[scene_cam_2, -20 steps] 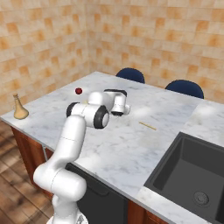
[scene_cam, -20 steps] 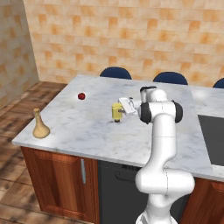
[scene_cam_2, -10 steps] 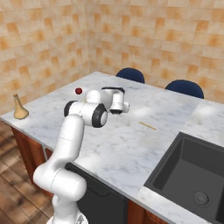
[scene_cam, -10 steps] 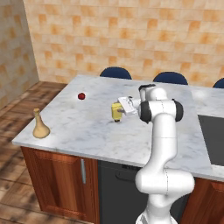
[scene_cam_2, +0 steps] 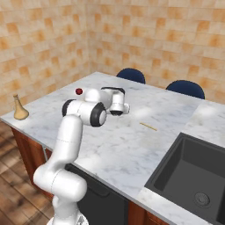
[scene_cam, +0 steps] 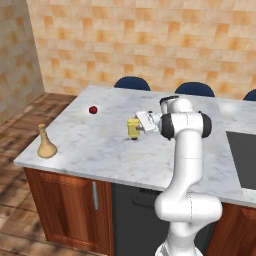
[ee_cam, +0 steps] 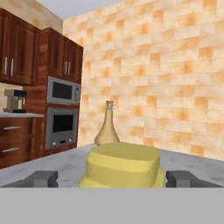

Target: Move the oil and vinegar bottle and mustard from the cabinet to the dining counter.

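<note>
Left base view: marble table point(scene_cam: 100, 150) on a reddish wood base, three blue stools point(scene_cam: 131, 83) along its far edge. Tan flask point(scene_cam: 46, 143) upright near the table's front left corner; small red ball point(scene_cam: 93, 109) farther back, well apart from it. Yellow mustard point(scene_cam: 133, 127) standing on the table near the middle, with the pincer point(scene_cam: 138, 125) level with it at the end of the white arm, reaching from the right. Right base view: same table, flask point(scene_cam_2: 19, 108) at the far left corner, red ball point(scene_cam_2: 79, 91) just behind the arm, a thin pale stick point(scene_cam_2: 148, 126) lying on the marble, a dark sink point(scene_cam_2: 193, 176) sunk in at the right; the mustard is hidden by the arm. Hand view: mustard point(ee_cam: 123, 164) close up and resting on the marble, one dark fingertip point(ee_cam: 41, 178) on each side, both apart from it, so the pincer stands wide and holds nothing; flask point(ee_cam: 107, 126) beyond; brown cabinets point(ee_cam: 26, 48), a microwave point(ee_cam: 64, 91) and an oven point(ee_cam: 62, 127) at the left.
</note>
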Controlling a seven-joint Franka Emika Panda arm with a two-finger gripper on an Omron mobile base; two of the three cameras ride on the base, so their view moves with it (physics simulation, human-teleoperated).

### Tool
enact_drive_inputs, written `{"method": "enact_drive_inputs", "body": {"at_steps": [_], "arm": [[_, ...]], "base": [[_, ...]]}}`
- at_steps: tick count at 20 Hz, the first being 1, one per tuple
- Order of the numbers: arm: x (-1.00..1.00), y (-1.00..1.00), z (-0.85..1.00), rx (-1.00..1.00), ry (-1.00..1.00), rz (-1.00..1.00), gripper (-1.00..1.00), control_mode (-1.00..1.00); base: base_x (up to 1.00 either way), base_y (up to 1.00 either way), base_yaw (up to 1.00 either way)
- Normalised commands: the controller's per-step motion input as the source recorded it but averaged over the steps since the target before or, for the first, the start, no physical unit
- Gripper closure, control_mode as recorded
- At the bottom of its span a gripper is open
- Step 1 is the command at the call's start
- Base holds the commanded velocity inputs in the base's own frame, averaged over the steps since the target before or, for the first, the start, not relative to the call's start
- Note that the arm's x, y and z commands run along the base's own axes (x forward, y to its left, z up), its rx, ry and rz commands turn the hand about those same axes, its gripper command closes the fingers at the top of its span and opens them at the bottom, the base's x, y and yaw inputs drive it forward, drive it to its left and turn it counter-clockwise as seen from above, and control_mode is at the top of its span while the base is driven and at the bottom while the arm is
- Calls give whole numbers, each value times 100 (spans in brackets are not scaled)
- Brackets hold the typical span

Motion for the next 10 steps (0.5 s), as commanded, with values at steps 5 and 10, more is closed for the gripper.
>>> {"method": "enact_drive_inputs", "body": {"at_steps": [5,10], "arm": [[0,0,42,0,-5,0,-100,-100],[-4,0,59,0,-7,0,-100,-100]], "base": [[0,0,0],[0,0,0]]}}
